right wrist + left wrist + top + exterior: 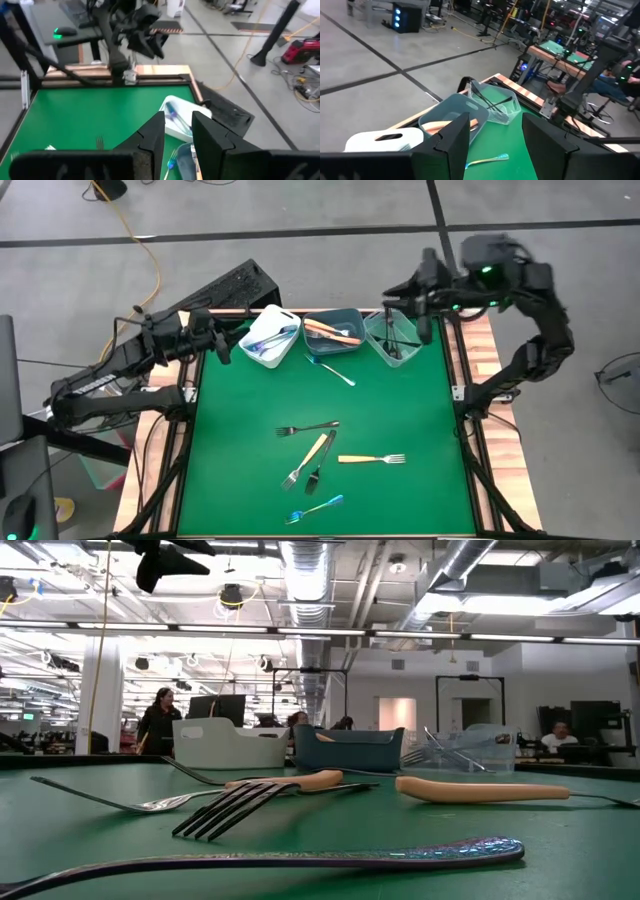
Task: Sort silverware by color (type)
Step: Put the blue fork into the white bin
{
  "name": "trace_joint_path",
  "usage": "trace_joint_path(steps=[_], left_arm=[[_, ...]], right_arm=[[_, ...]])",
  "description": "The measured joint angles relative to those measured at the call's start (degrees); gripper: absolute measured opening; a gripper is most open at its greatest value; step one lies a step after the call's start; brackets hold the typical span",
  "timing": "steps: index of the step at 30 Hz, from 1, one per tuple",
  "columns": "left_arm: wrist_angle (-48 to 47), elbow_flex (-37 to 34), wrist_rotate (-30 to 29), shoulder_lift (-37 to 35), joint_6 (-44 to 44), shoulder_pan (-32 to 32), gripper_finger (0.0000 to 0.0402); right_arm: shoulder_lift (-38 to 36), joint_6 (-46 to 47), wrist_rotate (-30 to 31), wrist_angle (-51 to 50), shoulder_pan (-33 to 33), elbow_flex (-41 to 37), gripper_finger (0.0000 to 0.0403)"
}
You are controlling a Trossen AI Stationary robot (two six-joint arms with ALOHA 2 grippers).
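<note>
Forks [322,452] are seen scattered on the green table [410,410], and more are kept in three bins [270,336]. Both arms are held above the bins. Left jaws are apart and empty. Right jaws are slightly apart, also empty.

bins [333,332] along far edge, seemingly

My mat [400,410] is green; bins read white [262,340], grey-blue [352,318] and clear [378,340]. Forks show orange [356,459], black [325,424] and blue [330,502] handles.
</note>
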Motion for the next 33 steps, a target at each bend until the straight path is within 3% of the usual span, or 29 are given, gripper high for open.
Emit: trace_joint_path(steps=[5,15,20,33], left_arm=[[0.0,0.0,3.2,0.0,0.0,1.1,0.0164],[0.3,-0.4,3.2,0.0,0.5,1.1,0.0164],[0.6,-0.5,2.7,0.4,0.4,1.1,0.0164],[2.0,-0.6,1.2,0.4,-8.5,-0.2,0.0164]], right_arm=[[-0.3,-0.3,-0.2,7.7,1.8,-8.7,0.0114],[-4.3,6.5,-2.0,35.1,5.6,-33.0,0.0114],[-7.0,9.4,-2.0,45.6,8.8,-40.9,0.0114],[-16.5,9.8,-1.4,41.2,14.8,-46.9,0.0114]])
